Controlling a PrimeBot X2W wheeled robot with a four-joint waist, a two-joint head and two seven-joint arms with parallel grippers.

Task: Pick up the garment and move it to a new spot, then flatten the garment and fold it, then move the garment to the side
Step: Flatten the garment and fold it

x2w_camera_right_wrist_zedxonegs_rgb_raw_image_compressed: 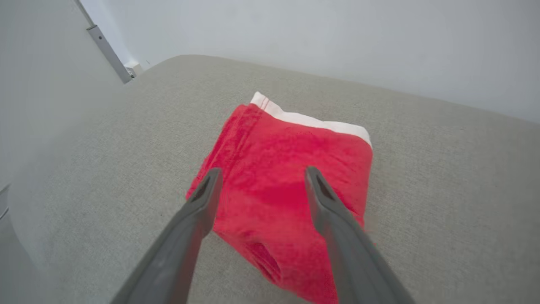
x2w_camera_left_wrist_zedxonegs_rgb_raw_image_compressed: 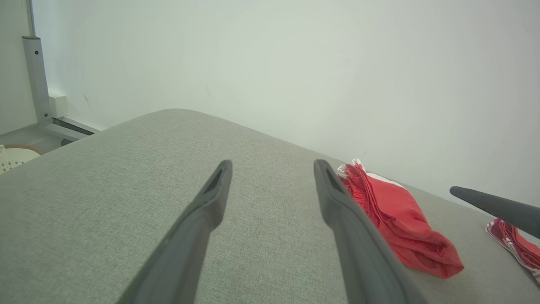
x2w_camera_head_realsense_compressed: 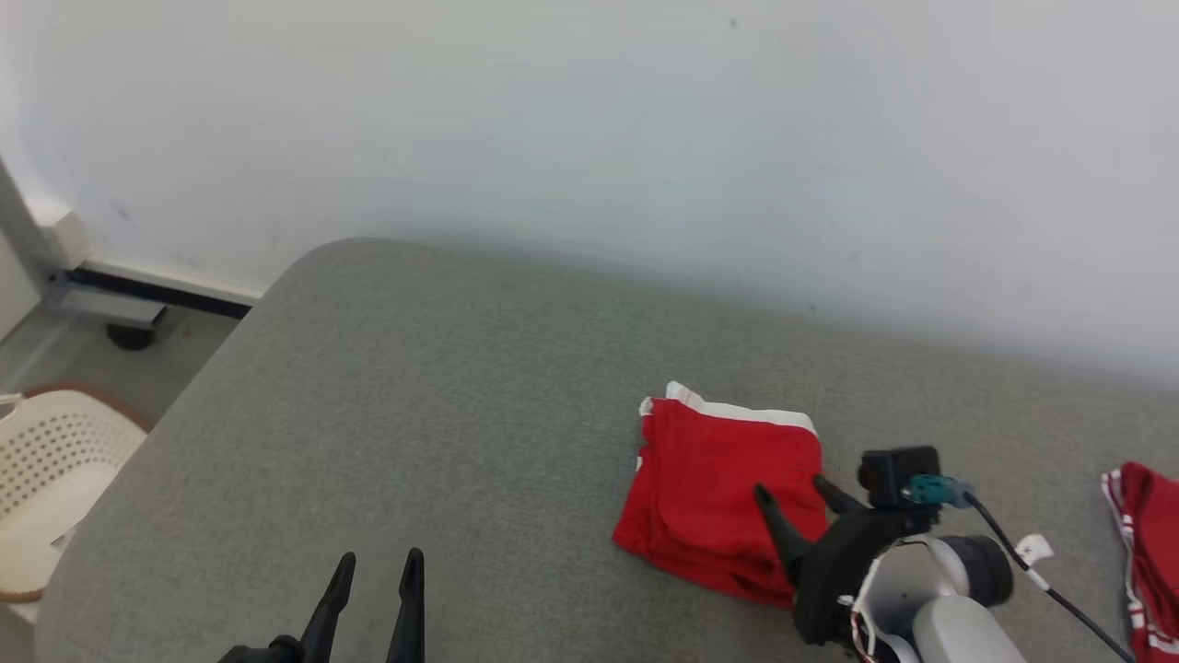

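Ahead of my left gripper, at the lower left with fingers apart, the grey cushion lies open through the middle and left of the frame. Right of centre the folded red garment takes up the surface beneath my right gripper, whose fingers are spread over it. A second red garment blocks the far right edge. A bare strip runs between them, crossed low by my black cable. The wall closes the top. At the left the cushion drops off beside a cream perforated object.
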